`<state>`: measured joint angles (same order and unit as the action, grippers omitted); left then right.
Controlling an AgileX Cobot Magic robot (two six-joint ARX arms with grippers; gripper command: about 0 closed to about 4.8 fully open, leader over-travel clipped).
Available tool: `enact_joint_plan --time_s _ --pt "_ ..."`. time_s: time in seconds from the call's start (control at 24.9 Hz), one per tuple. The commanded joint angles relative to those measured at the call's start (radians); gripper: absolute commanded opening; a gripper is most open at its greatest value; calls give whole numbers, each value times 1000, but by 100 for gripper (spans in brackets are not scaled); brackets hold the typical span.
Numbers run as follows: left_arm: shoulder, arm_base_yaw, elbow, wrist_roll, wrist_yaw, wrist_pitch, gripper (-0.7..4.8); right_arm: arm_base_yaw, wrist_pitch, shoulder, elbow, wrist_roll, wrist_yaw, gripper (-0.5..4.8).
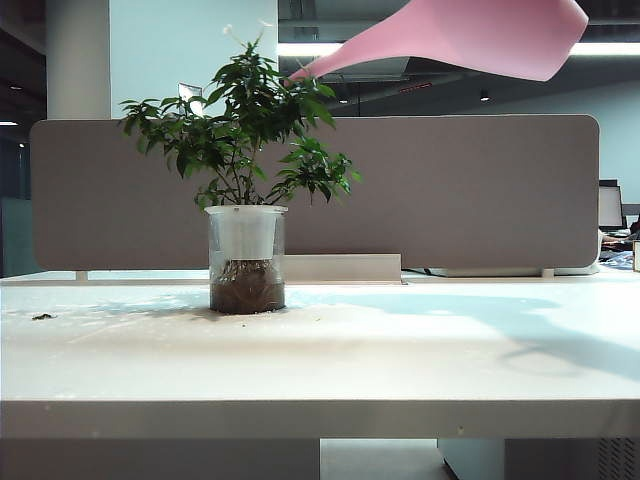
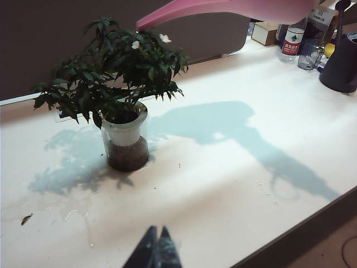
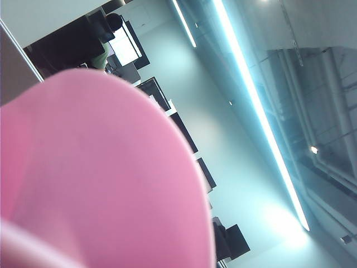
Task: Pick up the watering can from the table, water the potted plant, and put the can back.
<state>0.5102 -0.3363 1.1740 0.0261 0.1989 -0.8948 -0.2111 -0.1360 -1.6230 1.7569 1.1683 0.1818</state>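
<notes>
I hold the smooth, rigid pink watering can [image 1: 480, 35] tilted at upper right, spout over the potted plant [image 1: 245, 150]; right claw hidden, grip unreadable. Left claw [image 2: 158, 243] closed, empty, low centre above the desk [image 1: 400, 350].

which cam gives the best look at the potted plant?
Left wrist view: whole potted plant from above, jar and soil visible. Exterior view shows it side-on, complete too. Right wrist view shows none, only the watering can.
</notes>
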Motion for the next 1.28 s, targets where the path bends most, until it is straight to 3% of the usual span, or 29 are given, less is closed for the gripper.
enact_joint_plan --time_s 0.04,0.44,0.52,0.6,0.96,1.12,1.28 --pt "-1 2 3 0 4 13 -5 -2 -68 19 23 11 0 -5" --pt "-1 2 3 0 3 12 -5 -2 0 24 30 -13 6 -6" --pt "-1 2 3 0 3 12 -5 -2 45 24 29 -114 18 -6" --pt "-1 2 3 0 3 13 -5 -1 81 24 27 -291 23 -6" --pt "-1 2 3 0 4 12 -5 45 143 28 -26 -637 29 -6" --pt "-1 2 3 0 4 12 -5 95 68 49 -148 -845 5 -6" --pt "-1 2 3 0 4 13 -5 146 -112 69 -339 -1007 -58 -6"
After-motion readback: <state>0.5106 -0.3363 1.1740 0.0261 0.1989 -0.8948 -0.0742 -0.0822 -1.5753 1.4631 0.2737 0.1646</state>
